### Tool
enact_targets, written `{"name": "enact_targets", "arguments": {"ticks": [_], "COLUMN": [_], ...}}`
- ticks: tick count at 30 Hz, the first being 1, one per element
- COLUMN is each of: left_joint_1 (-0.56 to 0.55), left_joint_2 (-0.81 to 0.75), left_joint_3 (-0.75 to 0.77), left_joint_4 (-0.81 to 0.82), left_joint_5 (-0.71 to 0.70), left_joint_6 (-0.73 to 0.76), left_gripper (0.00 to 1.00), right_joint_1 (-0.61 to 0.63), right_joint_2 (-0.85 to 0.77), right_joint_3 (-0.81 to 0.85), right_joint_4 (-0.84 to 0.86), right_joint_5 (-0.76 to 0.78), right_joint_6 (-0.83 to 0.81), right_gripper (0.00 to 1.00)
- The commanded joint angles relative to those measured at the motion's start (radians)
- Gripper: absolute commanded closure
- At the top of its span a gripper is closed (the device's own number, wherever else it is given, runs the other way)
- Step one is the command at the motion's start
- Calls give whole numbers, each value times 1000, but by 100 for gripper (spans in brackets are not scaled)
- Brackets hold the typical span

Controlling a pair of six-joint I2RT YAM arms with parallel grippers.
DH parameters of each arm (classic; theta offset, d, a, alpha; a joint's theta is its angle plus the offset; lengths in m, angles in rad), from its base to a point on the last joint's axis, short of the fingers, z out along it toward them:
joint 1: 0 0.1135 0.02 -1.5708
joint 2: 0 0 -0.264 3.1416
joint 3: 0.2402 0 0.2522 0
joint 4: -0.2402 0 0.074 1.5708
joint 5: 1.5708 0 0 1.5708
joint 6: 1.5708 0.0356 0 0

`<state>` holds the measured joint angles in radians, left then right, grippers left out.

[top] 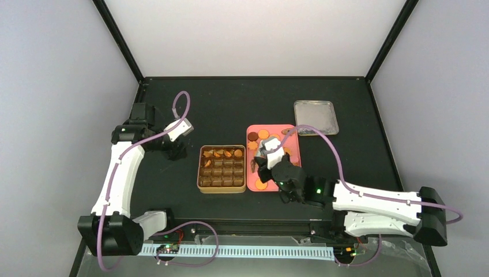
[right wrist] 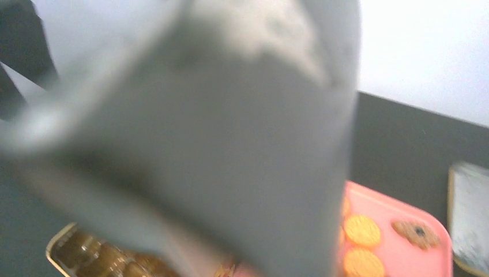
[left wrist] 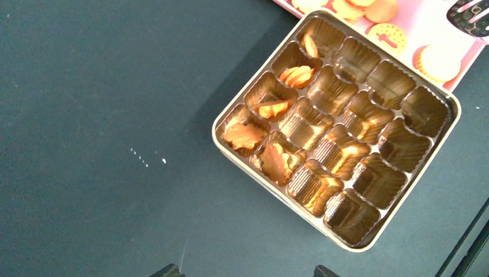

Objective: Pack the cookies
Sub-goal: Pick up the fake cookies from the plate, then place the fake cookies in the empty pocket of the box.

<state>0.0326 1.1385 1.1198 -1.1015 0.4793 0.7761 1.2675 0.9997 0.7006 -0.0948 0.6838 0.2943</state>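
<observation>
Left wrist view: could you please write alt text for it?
A gold tin of brown compartments sits on a dark table, a few holding orange cookies. A pink tray with more cookies shows top right.

This is a robotics lab: a closed test cell built around one bench. In the top view a matte black table (top: 230,104) fills the middle of the frame. Plain pale wall panels (top: 254,34) box it in at the top, left and right, and black frame struts (top: 118,37) run down from the upper left and upper right corners. Two white-and-black robot arms, the left arm (top: 118,173) and the right arm (top: 375,202), are bolted along the bottom edge, with purple cables (top: 333,147) looped along them. At the very bottom of the frame small bare circuit boards (top: 167,249) with loose wires sit by a pale ribbed strip (top: 259,251) — rig hardware, left exposed.
</observation>
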Motion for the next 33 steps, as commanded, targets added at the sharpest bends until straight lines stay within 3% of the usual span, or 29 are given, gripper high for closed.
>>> {"name": "enact_targets", "arguments": {"ticks": [1, 11, 15, 33], "left_joint_1": [61, 171, 196, 206], "left_joint_2": [-11, -32, -42, -36], "left_joint_3": [-18, -58, -61, -69], "left_joint_4": [-18, -43, -49, -46], "left_joint_5": [46, 76, 85, 116], "left_joint_6": [47, 89, 105, 113], "left_gripper": [39, 40, 40, 40], "right_joint_1": [8, -4, -28, -81], "right_joint_2": [111, 529, 629, 745], "right_joint_3": [118, 471, 538, 568], "right_joint_4": [173, 263, 266, 289], "right_joint_5": [-57, -201, -237, -265], "right_joint_6": [-106, -206, -207, -198], "right_gripper": [82, 82, 82, 80]}}
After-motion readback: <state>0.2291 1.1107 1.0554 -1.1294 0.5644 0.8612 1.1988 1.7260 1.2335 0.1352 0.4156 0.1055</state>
